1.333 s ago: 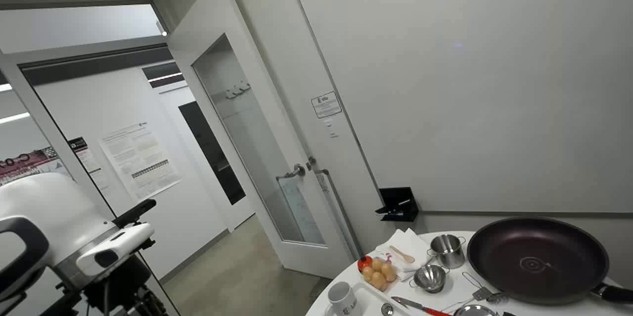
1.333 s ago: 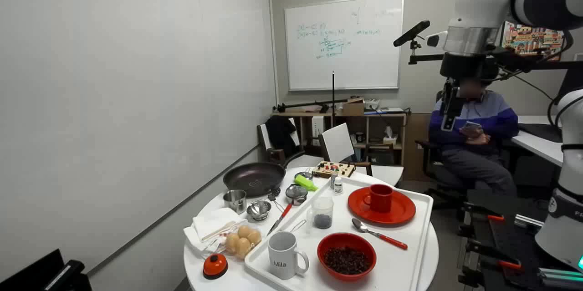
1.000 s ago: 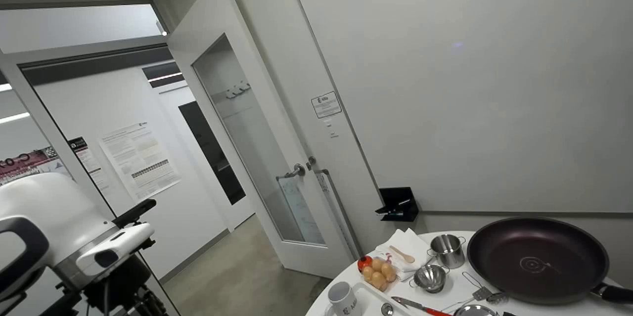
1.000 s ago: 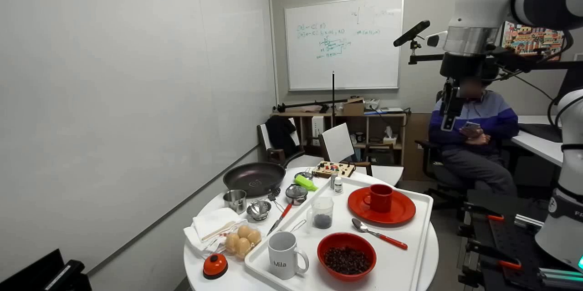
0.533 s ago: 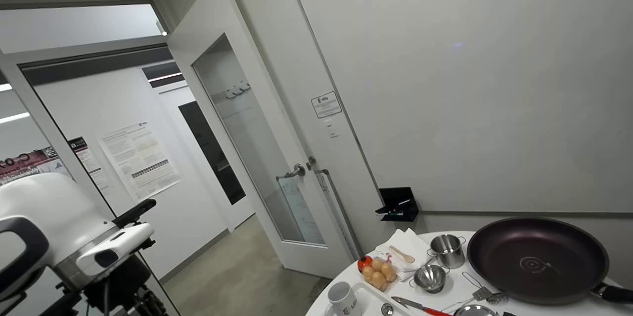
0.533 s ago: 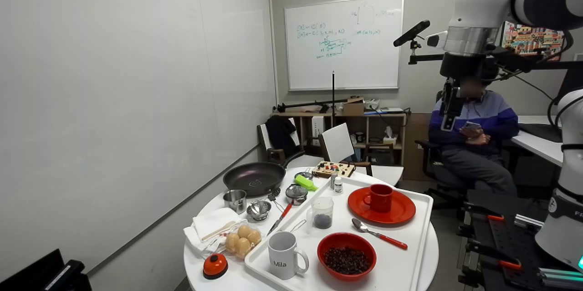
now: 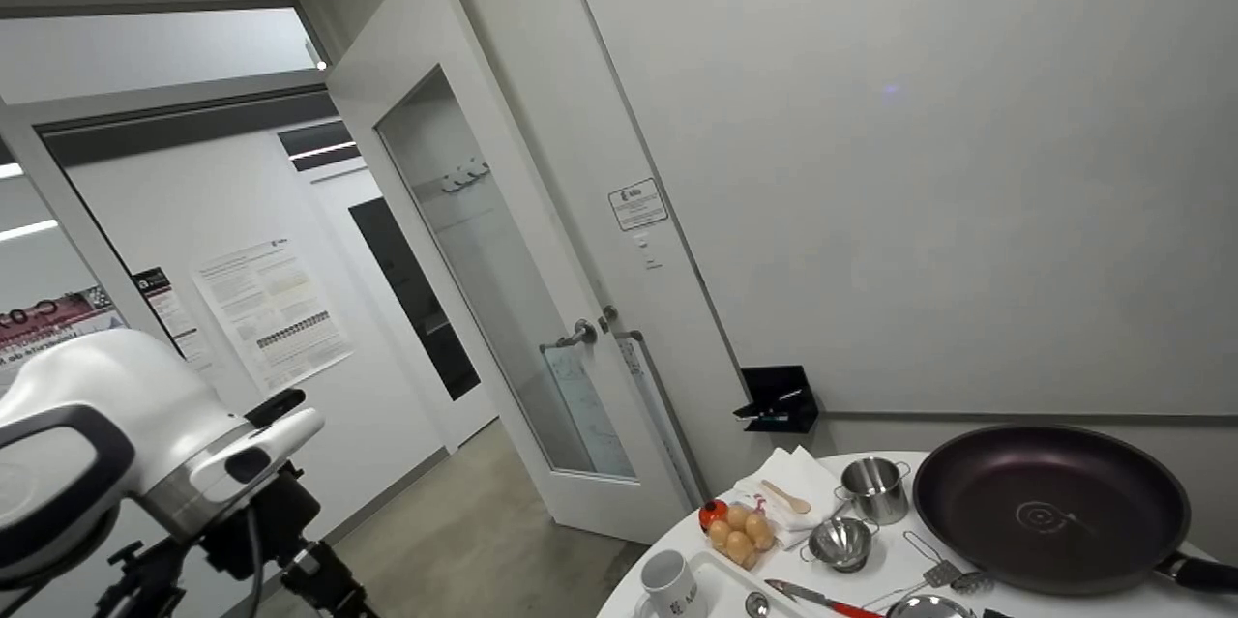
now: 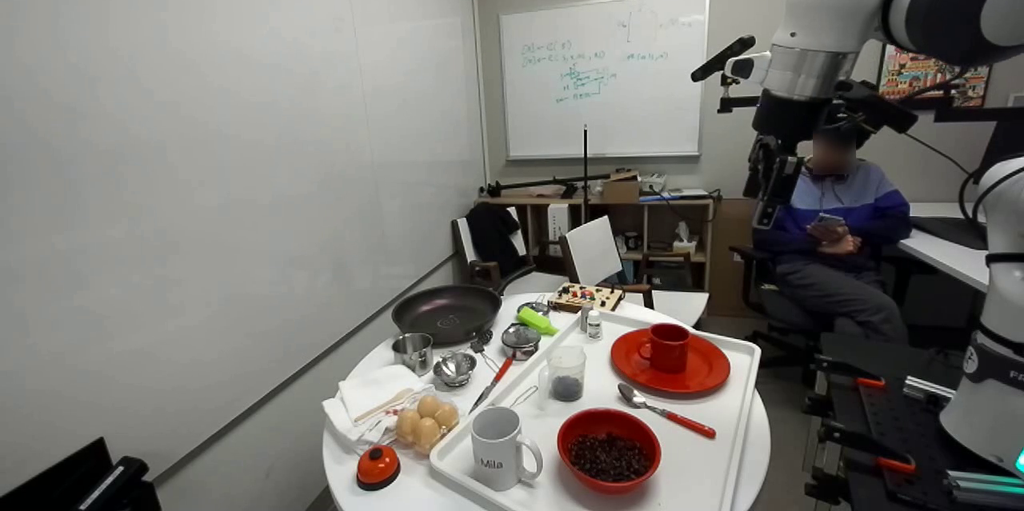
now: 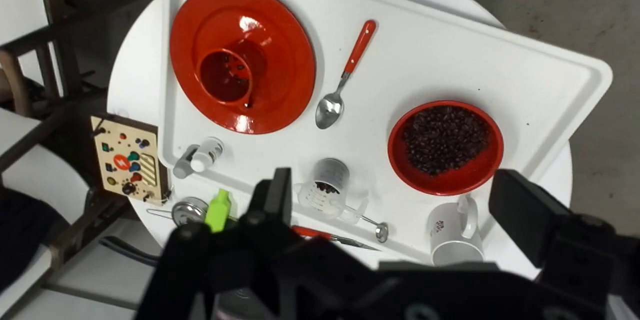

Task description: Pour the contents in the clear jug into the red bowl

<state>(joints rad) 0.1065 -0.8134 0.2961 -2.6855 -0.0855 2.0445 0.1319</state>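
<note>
The clear jug stands upright on the white tray, with dark beans in its bottom; in the wrist view the jug shows with its handle toward the lower right. The red bowl sits nearer the tray's front and holds many dark beans; the wrist view shows the bowl too. My gripper is open and empty, high above the table. It is well apart from jug and bowl. In both exterior views the gripper hangs beside the table. Jug and bowl are out of view in an exterior view.
On the white tray are a white mug, a red plate with a red cup, a spoon and small bottles. A knife, metal pots and a large pan lie beside the tray.
The arm, still until half a second ago, has moved a little toward the table and its wrist has tilted. The objects on the table have not moved.
</note>
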